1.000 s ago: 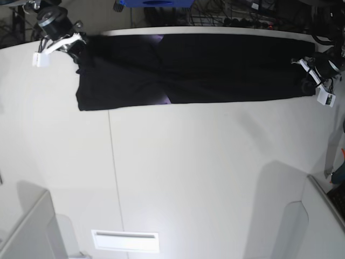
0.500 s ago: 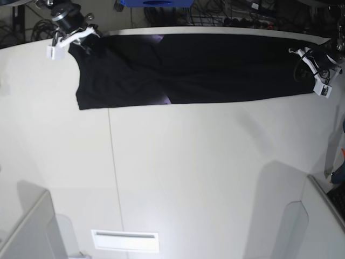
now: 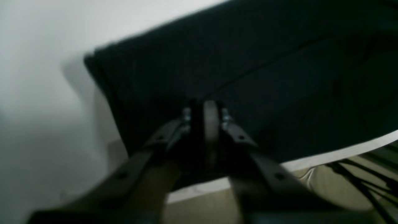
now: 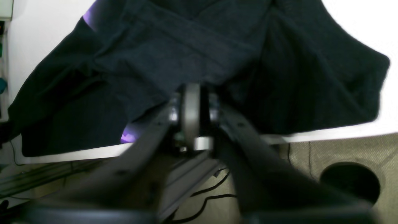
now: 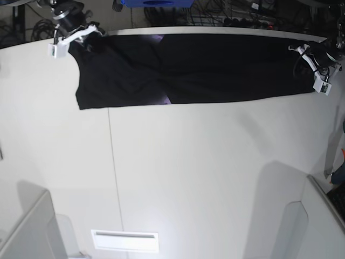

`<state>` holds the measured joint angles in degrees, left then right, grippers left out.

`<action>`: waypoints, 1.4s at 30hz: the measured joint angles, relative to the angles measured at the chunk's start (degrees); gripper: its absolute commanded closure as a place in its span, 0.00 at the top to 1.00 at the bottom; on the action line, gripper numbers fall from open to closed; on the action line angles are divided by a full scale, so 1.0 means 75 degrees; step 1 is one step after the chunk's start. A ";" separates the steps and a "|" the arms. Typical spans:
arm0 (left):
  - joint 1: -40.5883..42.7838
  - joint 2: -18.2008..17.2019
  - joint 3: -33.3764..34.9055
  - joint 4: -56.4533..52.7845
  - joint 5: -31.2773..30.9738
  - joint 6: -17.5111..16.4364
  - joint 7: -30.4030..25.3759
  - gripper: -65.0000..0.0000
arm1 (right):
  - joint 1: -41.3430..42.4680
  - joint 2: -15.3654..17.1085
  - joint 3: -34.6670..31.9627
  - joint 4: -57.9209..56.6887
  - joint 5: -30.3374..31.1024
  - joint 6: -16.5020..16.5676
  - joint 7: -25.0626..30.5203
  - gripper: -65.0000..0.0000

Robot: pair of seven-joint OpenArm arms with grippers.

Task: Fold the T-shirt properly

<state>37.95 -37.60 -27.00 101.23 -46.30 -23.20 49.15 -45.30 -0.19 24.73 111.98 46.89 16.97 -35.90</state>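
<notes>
Clearly, the T-shirt (image 5: pixel 194 67) is laid as a long black band along the far edge of the white tabletop (image 5: pixel 205 178), stretched between the two arms. A small patch of purple print (image 5: pixel 166 100) is seen at its near edge, about the middle, and another near the far edge.

The left pincer (image 3: pixel 203 113) is pressed together on the cloth at one end of the band, close to the tabletop's edge. The right pincer (image 4: pixel 191 102) is likewise pinching the cloth at the other end, where the fabric is gathered into folds that spread from the grip.

The T-shirt can be judged as light, soft and limp; no shape is kept by it when it is lifted, and it will sag between the two holds. It is not fragile and probably not slippery, but several layers seem to be stacked, so a layer may be dropped if only the upper one is pinched. Hold is best taken at the corners or hems, through all layers, with the band kept taut.
</notes>
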 measured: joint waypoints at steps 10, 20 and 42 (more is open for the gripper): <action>0.0041 0.0114 -0.0332 0.0402 -0.0052 -0.0003 0.0041 0.65 | -0.0233 0.0023 0.0108 0.0224 0.0000 0.0003 0.0026 0.36; -0.0580 0.1620 -0.0845 -0.0131 0.1291 0.0000 -0.0029 0.00 | 0.1072 0.0635 -0.1081 -0.0373 -0.0778 0.0615 -0.0070 0.00; -0.4083 0.2168 0.0446 -0.2194 0.3378 0.0058 0.0667 0.00 | 0.4625 0.0962 -0.1349 -0.4092 -0.0959 0.0117 0.0323 0.00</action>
<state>7.33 -21.34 -23.66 84.77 -20.97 -22.76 54.15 -10.61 7.03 14.61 81.30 39.70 17.85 -33.47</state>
